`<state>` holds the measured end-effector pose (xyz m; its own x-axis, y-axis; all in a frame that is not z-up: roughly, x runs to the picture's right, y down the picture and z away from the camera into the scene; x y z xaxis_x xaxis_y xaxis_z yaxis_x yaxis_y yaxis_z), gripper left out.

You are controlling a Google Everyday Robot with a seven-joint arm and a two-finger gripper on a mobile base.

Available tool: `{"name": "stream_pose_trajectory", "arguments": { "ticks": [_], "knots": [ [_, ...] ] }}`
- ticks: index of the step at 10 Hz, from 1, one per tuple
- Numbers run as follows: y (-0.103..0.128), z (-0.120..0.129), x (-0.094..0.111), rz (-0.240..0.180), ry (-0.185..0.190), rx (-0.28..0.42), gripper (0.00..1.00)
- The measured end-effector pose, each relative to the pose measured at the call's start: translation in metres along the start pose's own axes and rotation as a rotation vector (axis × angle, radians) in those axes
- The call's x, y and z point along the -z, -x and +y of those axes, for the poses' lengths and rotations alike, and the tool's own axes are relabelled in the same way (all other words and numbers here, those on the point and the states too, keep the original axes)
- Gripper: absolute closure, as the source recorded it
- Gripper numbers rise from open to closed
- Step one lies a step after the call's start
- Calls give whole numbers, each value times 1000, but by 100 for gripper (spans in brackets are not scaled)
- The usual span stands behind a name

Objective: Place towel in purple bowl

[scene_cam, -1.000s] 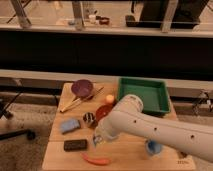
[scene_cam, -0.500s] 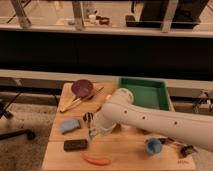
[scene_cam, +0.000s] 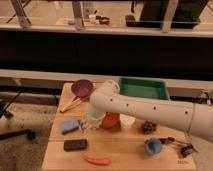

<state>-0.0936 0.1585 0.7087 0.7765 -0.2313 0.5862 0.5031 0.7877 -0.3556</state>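
The white arm was stretched from the right side across the middle of the tabletop, rising a little toward the left. Before the left edge it bent downward at the wrist. The gripper hung under the wrist and pointed down, low over the left half of the tabletop, about midway between front and back edge.

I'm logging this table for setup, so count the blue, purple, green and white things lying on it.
Blue: 2, towel and small cup
Purple: 1, bowl
Green: 1, tray
White: 1, cup
Total: 5
The gripper hangs close beside the towel.
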Motion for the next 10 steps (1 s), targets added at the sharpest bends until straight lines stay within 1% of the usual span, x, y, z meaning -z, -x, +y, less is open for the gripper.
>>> {"name": "stream_pose_trajectory", "arguments": {
  "ticks": [2,5,8,10],
  "knots": [
    [-4,-15,2,5,-8,-2,93],
    [-2,-38,2,10,-24,2,93],
    [11,-61,-6,9,-31,11,93],
    [10,-72,-10,14,-33,12,93]
  ]
}}
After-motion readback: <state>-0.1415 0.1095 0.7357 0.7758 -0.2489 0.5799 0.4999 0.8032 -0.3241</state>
